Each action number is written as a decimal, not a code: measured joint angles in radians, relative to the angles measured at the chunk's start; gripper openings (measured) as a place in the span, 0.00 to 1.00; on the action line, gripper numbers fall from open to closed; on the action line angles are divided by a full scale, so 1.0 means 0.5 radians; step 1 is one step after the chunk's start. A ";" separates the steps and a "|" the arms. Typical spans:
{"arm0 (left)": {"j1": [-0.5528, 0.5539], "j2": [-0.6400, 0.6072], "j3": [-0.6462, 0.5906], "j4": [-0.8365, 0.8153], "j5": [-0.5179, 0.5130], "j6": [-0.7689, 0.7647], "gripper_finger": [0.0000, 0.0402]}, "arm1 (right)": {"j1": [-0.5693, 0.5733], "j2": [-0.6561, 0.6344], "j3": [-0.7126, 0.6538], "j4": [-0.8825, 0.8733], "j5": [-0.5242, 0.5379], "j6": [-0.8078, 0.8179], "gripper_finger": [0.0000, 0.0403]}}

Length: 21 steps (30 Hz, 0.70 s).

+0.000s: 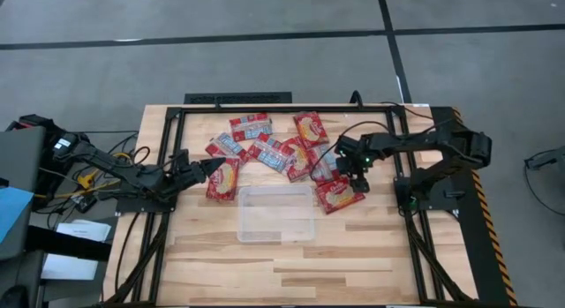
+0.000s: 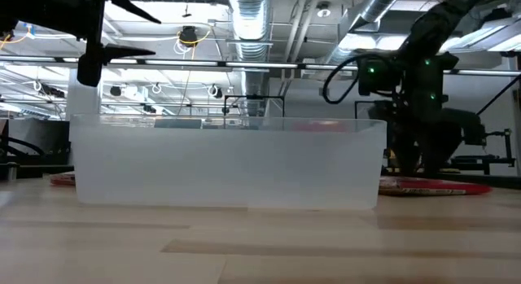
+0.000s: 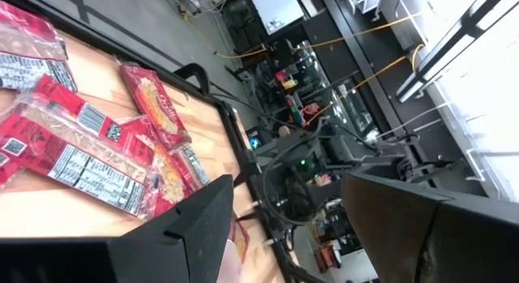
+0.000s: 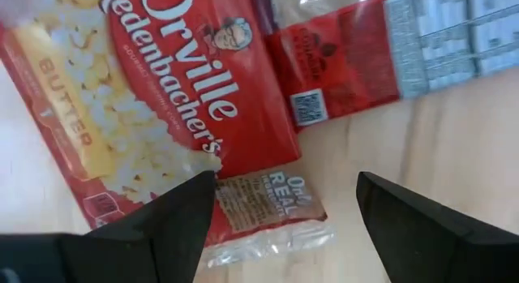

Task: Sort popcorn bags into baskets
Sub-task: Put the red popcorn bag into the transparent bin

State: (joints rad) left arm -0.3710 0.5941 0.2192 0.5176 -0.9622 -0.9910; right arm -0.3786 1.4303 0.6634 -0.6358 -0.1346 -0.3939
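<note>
Several red popcorn bags (image 1: 275,151) lie flat in a loose pile on the far half of the table, some face up and some with their light label side up. The clear tray (image 1: 276,213) stands just near of them and looks empty. My left gripper (image 1: 214,166) is open and points right, above the table at the pile's left end, by a bag (image 1: 223,179). My right gripper (image 1: 355,179) is open and points down over a face-up butter bag (image 4: 162,96) at the pile's right end. Its fingers stand above that bag's clear end seal (image 4: 272,226).
A black frame (image 1: 291,108) runs around the table's far and side edges. Both arm bases sit on the table at its left and right sides. Bare wood lies near of the tray. Cables and boxes sit off the table to the left. The tray wall (image 2: 228,162) spans the middle of the low view.
</note>
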 joint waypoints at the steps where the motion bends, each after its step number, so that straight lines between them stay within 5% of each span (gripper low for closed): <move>1: 0.000 -0.001 0.000 -0.003 -0.003 0.000 0.55 | 0.002 0.000 -0.020 0.023 -0.002 -0.001 0.81; 13: 0.000 -0.001 0.000 -0.135 -0.011 -0.118 0.55 | 0.117 -0.005 -0.084 0.053 -0.160 0.011 0.67; 21: 0.000 -0.001 -0.001 -0.264 -0.012 -0.279 0.55 | 0.128 -0.001 -0.088 0.033 -0.206 0.043 0.30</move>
State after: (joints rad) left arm -0.3710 0.5938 0.2188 0.3858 -0.9684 -1.1305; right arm -0.3145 1.4300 0.6193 -0.6192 -0.2375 -0.3724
